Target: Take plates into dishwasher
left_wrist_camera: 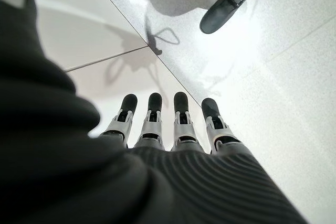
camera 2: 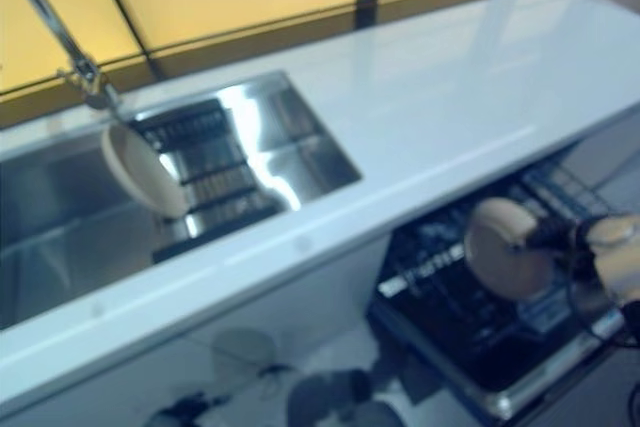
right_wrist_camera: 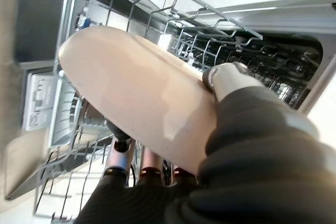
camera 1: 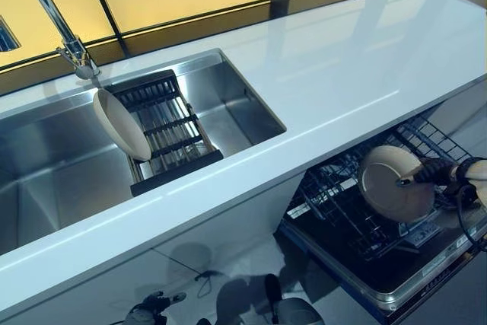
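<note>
Loading step: right hand, lower right of frame, pinches a round cream plate w/ thumb and fingers over the open dishwasher's black wire rack. Next, probably: tilt plate upright, slot btwn tines. Second cream plate waits upper left in steel sink. Left hand idle, fingers straight.

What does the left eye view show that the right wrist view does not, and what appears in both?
Only the left eye view shows the sink, its drying rack, a second plate leaning there, the faucet and the white countertop. Only the right wrist view shows the fingers under the held plate and the thumb on top. Both show that plate in the right hand over the open dishwasher rack.
</note>
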Available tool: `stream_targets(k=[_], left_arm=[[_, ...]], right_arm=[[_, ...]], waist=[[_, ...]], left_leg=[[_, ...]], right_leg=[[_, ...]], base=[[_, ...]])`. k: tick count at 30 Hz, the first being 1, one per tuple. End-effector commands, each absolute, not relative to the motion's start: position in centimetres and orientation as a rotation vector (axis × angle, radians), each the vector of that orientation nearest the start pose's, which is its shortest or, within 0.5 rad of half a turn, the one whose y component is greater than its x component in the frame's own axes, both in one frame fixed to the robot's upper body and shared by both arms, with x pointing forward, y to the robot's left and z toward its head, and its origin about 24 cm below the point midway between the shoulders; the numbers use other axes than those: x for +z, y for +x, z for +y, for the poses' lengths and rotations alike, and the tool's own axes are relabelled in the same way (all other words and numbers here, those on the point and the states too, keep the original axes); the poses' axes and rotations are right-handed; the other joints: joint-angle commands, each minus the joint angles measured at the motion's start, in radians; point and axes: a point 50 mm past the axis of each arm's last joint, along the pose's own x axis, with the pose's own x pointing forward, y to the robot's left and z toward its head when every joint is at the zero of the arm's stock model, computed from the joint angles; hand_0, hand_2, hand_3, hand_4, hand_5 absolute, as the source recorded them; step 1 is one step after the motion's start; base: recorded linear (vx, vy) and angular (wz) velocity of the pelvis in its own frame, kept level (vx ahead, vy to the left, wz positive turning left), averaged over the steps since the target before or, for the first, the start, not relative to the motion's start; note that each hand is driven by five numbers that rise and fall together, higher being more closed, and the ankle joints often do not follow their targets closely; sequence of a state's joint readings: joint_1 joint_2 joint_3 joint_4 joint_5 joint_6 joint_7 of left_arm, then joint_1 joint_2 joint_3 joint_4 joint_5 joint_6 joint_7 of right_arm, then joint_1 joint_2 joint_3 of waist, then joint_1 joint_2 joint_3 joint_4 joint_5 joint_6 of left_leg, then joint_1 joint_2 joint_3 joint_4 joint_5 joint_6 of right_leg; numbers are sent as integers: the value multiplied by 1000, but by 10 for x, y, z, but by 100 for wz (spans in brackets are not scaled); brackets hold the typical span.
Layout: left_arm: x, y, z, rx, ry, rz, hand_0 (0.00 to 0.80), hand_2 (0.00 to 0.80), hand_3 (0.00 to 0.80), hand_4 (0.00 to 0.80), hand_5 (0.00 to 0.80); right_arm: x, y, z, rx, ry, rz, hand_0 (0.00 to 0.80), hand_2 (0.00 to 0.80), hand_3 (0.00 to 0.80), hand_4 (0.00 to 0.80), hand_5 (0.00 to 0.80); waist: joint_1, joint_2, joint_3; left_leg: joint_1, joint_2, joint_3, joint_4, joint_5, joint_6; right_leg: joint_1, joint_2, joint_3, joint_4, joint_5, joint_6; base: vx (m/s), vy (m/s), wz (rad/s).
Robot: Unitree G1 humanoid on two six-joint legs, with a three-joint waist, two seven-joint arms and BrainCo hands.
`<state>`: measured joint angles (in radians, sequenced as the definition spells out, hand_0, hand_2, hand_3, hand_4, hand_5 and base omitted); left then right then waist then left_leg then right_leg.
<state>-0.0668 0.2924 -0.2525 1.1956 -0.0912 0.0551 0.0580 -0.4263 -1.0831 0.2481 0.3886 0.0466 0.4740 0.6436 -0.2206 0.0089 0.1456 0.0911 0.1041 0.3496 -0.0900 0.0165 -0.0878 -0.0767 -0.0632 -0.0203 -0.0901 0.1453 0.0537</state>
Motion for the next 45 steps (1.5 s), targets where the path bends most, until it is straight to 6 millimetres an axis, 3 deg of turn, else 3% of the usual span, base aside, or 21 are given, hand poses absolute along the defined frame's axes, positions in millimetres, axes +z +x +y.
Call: stream_targets(k=[1, 13, 22, 35, 44, 45], left_arm=[[-141, 132, 268, 109, 420, 1161, 0, 0, 0, 0, 0], [-140, 140, 261, 81, 419, 1138, 0, 0, 0, 0, 0], [-139, 146, 256, 58, 421, 1125, 0, 0, 0, 0, 0], [-138, 151, 252, 35, 435, 1115, 0, 0, 0, 0, 0], [-138, 152, 253, 33, 443, 1112, 0, 0, 0, 0, 0], [-137, 152, 254, 35, 444, 1113, 0, 0, 0, 0, 0]], right_arm=[[116, 295, -338, 211, -818, 722, 800, 800, 800, 800, 800], [71, 300, -320, 214, -827, 785, 800, 800, 800, 800, 800], [49, 298, -322, 213, -890, 874, 800, 800, 800, 800, 800], [25, 292, -318, 231, -858, 951, 800, 800, 800, 800, 800], [21, 287, -322, 230, -849, 976, 800, 800, 800, 800, 800], [22, 287, -323, 224, -851, 973, 562, 562, 562, 562, 562]], waist=[[31, -76, -6], [60, -55, 3], [85, -39, 7], [104, -34, 6], [104, -39, 7], [104, -42, 7]], left_leg=[[30, -11, -21, 3, -34, 14], [25, -12, -45, 3, -32, 13], [18, -14, -68, 3, -29, 12], [8, -12, -86, 3, -26, 12], [8, -11, -90, 3, -26, 15], [8, -10, -89, 3, -24, 15]], right_leg=[[26, -31, -21, 3, -33, 80], [31, -39, -36, 3, -37, 80], [34, -46, -47, 3, -39, 79], [32, -47, -52, 3, -41, 78], [32, -45, -47, 3, -41, 79], [32, -44, -47, 3, -40, 79]], base=[[0, 0, 0], [1, 1, 5], [-9, 0, 4], [-2, 1, 3], [0, 0, 0], [0, 0, 0]])
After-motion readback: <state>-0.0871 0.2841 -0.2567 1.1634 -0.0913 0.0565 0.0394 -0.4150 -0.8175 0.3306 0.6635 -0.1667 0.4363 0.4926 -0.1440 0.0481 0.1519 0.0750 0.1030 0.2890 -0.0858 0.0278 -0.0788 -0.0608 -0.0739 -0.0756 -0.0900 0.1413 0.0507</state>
